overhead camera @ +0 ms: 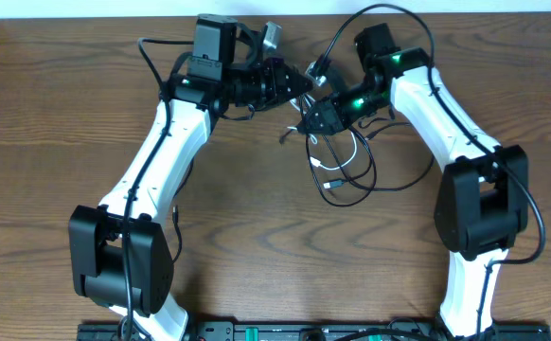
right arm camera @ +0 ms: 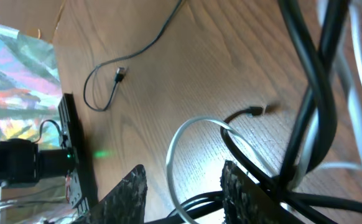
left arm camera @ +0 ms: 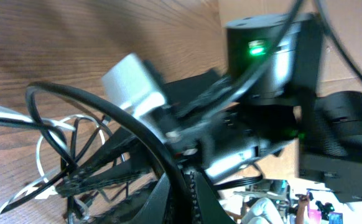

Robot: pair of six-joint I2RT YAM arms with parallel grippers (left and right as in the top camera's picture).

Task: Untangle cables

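The cables [overhead camera: 340, 163] are a loose tangle of black and whitish cords on the wooden table, just below both grippers at the top centre. My left gripper [overhead camera: 300, 83] is shut on a black cable [left arm camera: 75, 102]; the toothed fingers [left arm camera: 190, 199] meet around it. A white loop [left arm camera: 40, 155] lies behind it. My right gripper [overhead camera: 315, 117] is open. Its fingers [right arm camera: 184, 196] straddle a white cable [right arm camera: 173, 149] and black cables [right arm camera: 311, 93] without pinching them. A small black plug end [right arm camera: 254, 112] lies on the wood.
A separate thin cord with a plug [right arm camera: 119, 74] lies loose on the table farther off. The right arm's body [left arm camera: 274, 56], with a green light, is close in front of the left gripper. The table's far edge [overhead camera: 503, 17] is just behind both grippers.
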